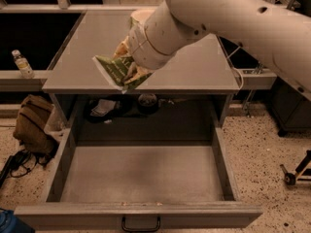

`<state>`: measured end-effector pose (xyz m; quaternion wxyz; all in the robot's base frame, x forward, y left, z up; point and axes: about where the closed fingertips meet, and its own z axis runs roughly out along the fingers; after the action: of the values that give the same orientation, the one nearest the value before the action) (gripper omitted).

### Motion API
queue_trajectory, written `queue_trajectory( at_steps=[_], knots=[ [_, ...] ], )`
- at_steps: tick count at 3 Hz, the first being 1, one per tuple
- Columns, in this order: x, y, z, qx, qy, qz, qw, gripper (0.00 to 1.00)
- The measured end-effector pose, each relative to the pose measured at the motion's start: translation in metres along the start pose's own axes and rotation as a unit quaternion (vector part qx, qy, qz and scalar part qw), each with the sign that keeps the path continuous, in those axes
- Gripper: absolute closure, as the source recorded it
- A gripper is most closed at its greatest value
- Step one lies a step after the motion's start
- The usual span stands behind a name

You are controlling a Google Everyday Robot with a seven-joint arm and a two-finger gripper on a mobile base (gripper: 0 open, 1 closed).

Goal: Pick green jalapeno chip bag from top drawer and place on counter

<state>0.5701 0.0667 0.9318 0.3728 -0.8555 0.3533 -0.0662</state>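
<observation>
The green jalapeno chip bag [115, 71] is crinkled, light green with white edges, and hangs from my gripper [130, 68] above the front part of the counter [92, 47]. The gripper is shut on the bag; the large beige arm hides most of it. The top drawer [141, 174] is pulled wide open below, its grey bottom bare, with a small black handle [140, 224] on the front panel.
A white bowl [141, 16] stands at the back of the counter, partly behind the arm. A plastic bottle [22, 64] sits on a ledge at left. A brown bag [34, 125] and cables lie on the floor at left. Dark items [121, 106] lie behind the drawer.
</observation>
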Motion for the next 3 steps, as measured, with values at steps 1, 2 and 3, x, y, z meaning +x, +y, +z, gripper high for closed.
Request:
queue_trajectory(
  at_steps=[1, 2, 3],
  knots=[
    [0.041, -0.014, 0.011, 0.017, 0.022, -0.021, 0.9994, 1.0],
    [0.089, -0.019, 0.037, 0.028, 0.029, -0.017, 0.9991, 1.0],
    [0.117, -0.013, 0.071, 0.015, -0.001, 0.004, 0.9999, 1.0]
  ],
)
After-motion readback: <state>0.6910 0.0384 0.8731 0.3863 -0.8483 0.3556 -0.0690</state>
